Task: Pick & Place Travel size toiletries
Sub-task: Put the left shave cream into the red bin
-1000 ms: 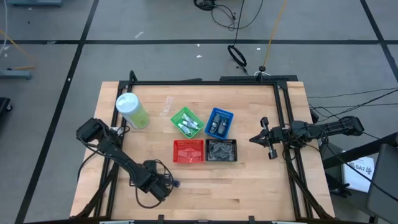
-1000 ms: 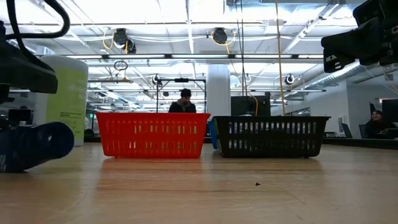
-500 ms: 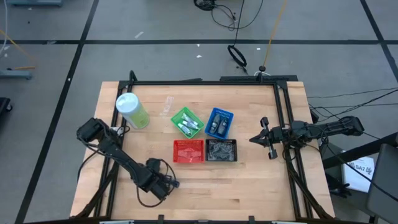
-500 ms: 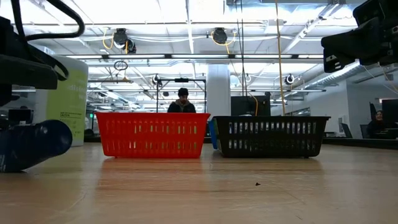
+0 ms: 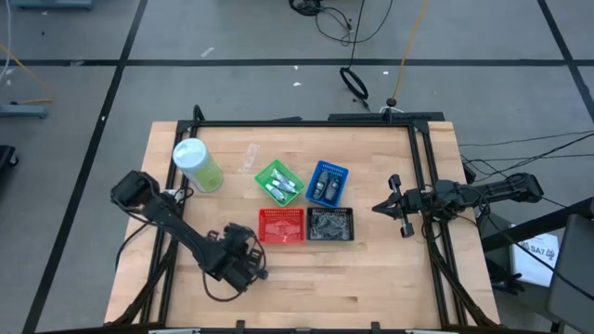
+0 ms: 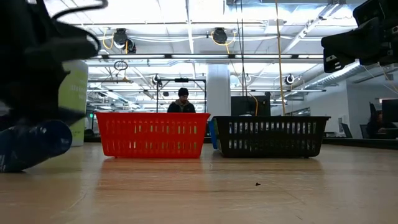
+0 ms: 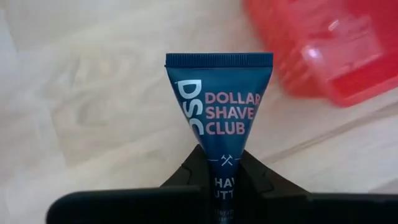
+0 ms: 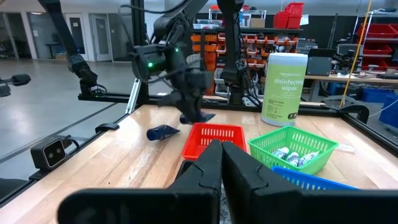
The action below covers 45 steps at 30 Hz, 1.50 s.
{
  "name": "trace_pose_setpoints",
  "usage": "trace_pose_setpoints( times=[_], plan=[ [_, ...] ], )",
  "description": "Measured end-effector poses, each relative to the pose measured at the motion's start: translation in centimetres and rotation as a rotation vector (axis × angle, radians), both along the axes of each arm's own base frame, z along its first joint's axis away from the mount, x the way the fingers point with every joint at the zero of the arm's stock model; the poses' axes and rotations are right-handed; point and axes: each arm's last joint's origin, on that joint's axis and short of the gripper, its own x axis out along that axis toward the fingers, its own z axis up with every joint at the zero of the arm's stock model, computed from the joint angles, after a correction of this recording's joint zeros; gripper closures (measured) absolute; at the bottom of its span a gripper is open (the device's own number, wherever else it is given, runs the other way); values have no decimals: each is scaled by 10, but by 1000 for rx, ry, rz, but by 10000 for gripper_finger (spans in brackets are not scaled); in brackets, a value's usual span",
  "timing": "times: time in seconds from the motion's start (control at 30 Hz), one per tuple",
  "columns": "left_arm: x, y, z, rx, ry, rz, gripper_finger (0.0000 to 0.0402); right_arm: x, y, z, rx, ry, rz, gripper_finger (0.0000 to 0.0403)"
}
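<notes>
My left gripper (image 5: 251, 263) is near the table's near edge, just in front of the red basket (image 5: 280, 224), shut on a dark blue tube (image 7: 219, 106) printed "Dollar Shave Club". In the right wrist view this gripper (image 8: 194, 112) hangs above the table. A second dark blue tube (image 8: 163, 132) lies on its side on the wood, also visible in the low view (image 6: 34, 144). My right gripper (image 5: 379, 207) waits shut at the table's right side, beside the black basket (image 5: 330, 224). My left gripper pinches the dark blue tube around its middle between the two fingers (image 7: 186, 173). The tube runs straight on from the fingers, its wide flat end (image 7: 219, 60) pointing away. It appears lifted clear of the table.
A green basket (image 5: 278, 183) with whitish tubes and a blue basket (image 5: 327, 183) with dark pieces stand behind the red and black ones. The large green container with a white lid (image 5: 198, 165) stands far left. Bare wood lies along the near edge and right side.
My left gripper has moved from the near edge a little toward the red basket and upward; it blurs in the low view. The blue tube lying on the table has stayed put.
</notes>
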Motion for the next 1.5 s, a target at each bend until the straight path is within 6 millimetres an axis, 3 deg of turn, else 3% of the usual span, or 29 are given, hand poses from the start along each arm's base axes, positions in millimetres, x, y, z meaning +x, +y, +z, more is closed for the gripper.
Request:
trace_pose_setpoints(
  times=[0.4, 0.6, 0.97, 1.5],
  plan=[
    [-5, 15, 61, 227, -322, -203, 382, 0, 0, 0, 0, 0, 0, 403],
    [7, 21, 81, 367, -428, -334, 377, 0, 0, 0, 0, 0, 0, 403],
    [44, 25, 97, 383, -504, -606, 377, 0, 0, 0, 0, -1, 0, 403],
    [64, 15, 118, 380, -663, -1097, 383, 0, 0, 0, 0, 0, 0, 403]
  ],
)
